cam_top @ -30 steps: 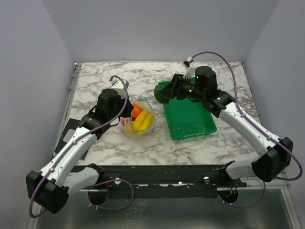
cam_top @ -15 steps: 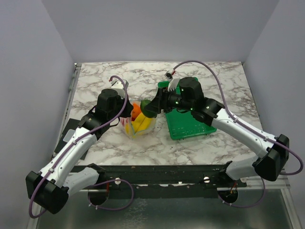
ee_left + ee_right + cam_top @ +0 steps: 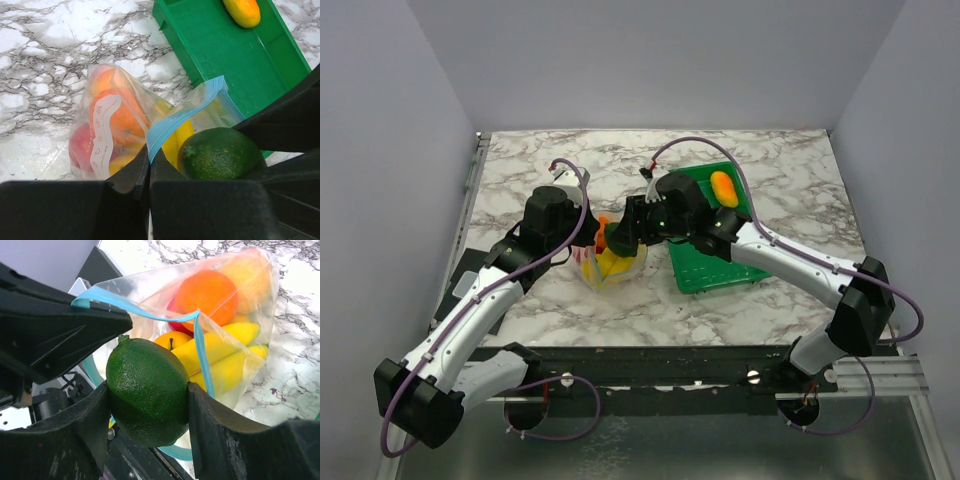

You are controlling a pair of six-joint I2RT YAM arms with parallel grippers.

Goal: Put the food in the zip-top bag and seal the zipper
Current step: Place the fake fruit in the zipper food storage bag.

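Note:
The clear zip-top bag [image 3: 610, 265] stands left of the green tray, with an orange [image 3: 207, 290], a banana [image 3: 220, 347] and other food inside. My left gripper [image 3: 148, 152] is shut on the light blue zipper [image 3: 185, 112] at the bag's near corner and holds the mouth up. At the open mouth, my right gripper [image 3: 147, 390] is shut on a dark green lime [image 3: 145, 375], just inside the zipper [image 3: 150, 315] loop. In the top view the right gripper [image 3: 620, 238] meets the left gripper [image 3: 582, 240] over the bag.
A green rectangular tray [image 3: 715, 262] lies right of the bag, and one yellow-orange fruit [image 3: 723, 187] rests at its far end. The left arm's black fingers [image 3: 55, 330] crowd the bag mouth. Marble table surface lies to all sides.
My right arm has swung left from over the tray to the bag mouth, carrying the lime. The fruit in the tray has come into view. The left arm has stayed still.

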